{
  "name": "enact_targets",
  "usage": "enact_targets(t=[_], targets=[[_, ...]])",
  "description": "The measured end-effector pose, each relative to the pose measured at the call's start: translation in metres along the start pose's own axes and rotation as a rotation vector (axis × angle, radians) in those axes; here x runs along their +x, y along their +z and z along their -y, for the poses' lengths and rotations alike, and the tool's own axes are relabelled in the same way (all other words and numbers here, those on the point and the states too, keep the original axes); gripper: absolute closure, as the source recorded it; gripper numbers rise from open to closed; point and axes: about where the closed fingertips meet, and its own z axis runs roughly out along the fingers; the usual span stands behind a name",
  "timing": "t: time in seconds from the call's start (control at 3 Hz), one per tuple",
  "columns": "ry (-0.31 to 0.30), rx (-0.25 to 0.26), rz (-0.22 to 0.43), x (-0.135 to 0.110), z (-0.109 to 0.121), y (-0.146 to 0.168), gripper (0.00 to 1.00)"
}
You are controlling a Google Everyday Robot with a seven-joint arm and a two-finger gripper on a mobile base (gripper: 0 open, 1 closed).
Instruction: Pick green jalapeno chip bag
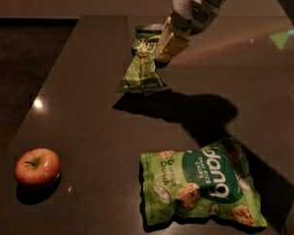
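Observation:
The green jalapeno chip bag (139, 75) is small and crumpled. It hangs tilted from my gripper (162, 53), with its lower end just above the dark table (88, 126) and its shadow spread below and to the right. The gripper comes down from the upper right on the white arm (196, 6). Its pale yellow fingers (170, 42) are shut on the bag's upper right edge. The top of the bag is partly hidden behind the fingers.
A larger flat green "dang" rice-chips bag (201, 190) lies at the front right of the table. A red apple (37, 166) sits at the front left. The table's left edge runs diagonally from the top centre to the lower left, with dark floor beyond.

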Motion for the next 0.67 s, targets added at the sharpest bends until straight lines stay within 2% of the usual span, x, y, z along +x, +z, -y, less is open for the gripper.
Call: enact_targets(t=[0.33, 0.67], targets=[[-0.022, 0.014, 0.067, -0.019, 0.005, -0.024, 1.0], [-0.056, 0.052, 0.146, -0.043, 0.012, -0.052, 1.0]])
